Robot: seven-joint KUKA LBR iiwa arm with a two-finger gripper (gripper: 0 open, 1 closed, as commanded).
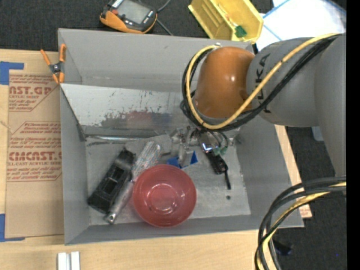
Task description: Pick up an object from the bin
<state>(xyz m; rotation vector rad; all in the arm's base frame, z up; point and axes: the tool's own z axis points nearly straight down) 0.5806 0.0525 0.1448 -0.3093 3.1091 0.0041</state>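
My gripper [184, 142] hangs below the orange wrist cover, near the middle of the bin and towards its back wall. Just under its tip lies a small blue thing [189, 158], partly hidden by the gripper. A red round bowl [163, 196] sits right in front of that, at the bin's front centre. To the right of the blue thing lies a slim black pen-like tool [218, 165]. Whether the gripper touches the blue thing I cannot tell.
A black boxy stapler-like thing [112, 180] lies at the front left. Beside it a clear-handled metal tool [142, 158] runs slantwise to the bowl's left edge. The arm and its cables cover the bin's back right.
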